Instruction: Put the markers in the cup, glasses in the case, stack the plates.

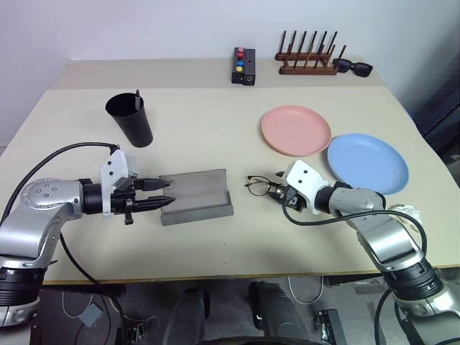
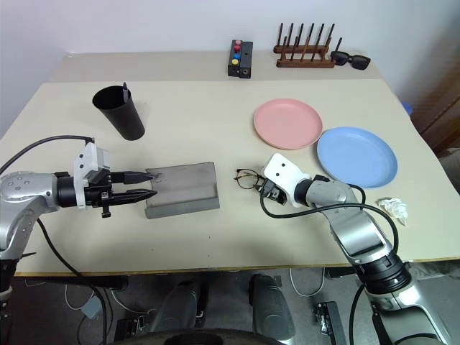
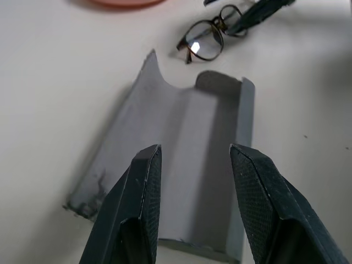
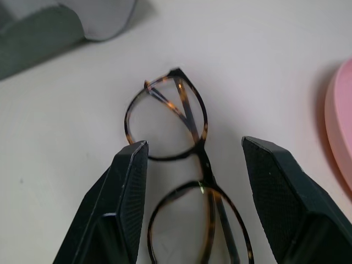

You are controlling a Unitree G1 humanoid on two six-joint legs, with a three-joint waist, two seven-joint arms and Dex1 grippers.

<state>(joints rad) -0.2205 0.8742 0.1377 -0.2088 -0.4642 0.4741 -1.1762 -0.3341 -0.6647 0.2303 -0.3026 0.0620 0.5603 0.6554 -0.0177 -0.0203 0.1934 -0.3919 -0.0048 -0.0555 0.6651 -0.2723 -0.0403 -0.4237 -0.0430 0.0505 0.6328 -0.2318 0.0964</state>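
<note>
Grey case [image 1: 195, 195] lies open on the bench [image 1: 215, 136], its left end just under the left gripper [image 1: 164, 195], whose fingers [image 3: 140, 187] stand apart and empty. Right of the case, the glasses [image 4: 176, 165] lie folded on the bench, between the parted fingers [image 4: 129, 181] of the right gripper [image 1: 276, 192], not yet clamped.
</note>
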